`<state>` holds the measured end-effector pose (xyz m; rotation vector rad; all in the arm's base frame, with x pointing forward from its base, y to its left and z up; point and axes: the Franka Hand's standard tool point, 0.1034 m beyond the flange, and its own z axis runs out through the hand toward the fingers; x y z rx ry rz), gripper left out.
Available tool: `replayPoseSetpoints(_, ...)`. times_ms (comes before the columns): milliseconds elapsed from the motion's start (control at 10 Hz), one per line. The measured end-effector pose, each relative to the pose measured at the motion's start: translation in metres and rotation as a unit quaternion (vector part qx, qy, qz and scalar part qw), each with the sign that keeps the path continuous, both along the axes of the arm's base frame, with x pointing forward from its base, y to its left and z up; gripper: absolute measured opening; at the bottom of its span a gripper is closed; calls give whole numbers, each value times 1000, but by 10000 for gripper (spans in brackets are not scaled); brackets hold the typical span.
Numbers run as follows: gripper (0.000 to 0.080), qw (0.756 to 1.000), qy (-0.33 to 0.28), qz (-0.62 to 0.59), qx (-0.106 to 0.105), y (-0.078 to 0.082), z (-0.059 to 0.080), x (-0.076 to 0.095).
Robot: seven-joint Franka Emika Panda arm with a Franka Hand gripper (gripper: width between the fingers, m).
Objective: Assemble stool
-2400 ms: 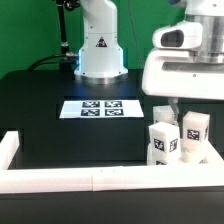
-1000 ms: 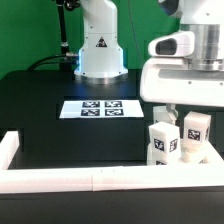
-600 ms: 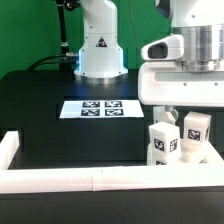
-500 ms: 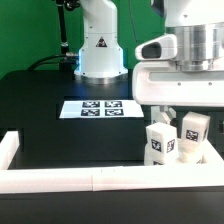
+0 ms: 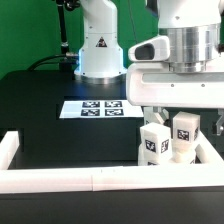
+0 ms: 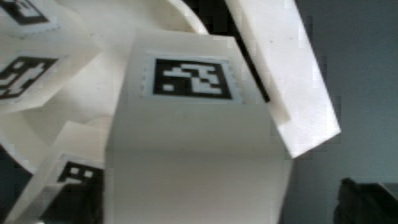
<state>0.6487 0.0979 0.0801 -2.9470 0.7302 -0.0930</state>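
Three tagged white legs stand in sight on a round white piece. One marker board lies on the black surface, showing four square tags. One claw hangs above.

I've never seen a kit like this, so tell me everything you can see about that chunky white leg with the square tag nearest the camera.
The leg is a short, chunky white block, plastic by its look, standing upright on a round white piece. Black-and-white square tags sit on its faces. It stands at the exterior view's right, just behind the white border rail, close beside another leg. The open gripper hangs above it; contact cannot be judged.
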Motion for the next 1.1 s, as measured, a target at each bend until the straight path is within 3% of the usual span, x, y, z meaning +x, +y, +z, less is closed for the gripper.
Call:
replayPoseSetpoints(500,649,999,17,-35,5,12,-7,-11)
replayPoseSetpoints(900,649,999,23,-46,6,10,-7,-11)
replayPoseSetpoints(1100,399,998,24,-53,7,10,-7,-11)
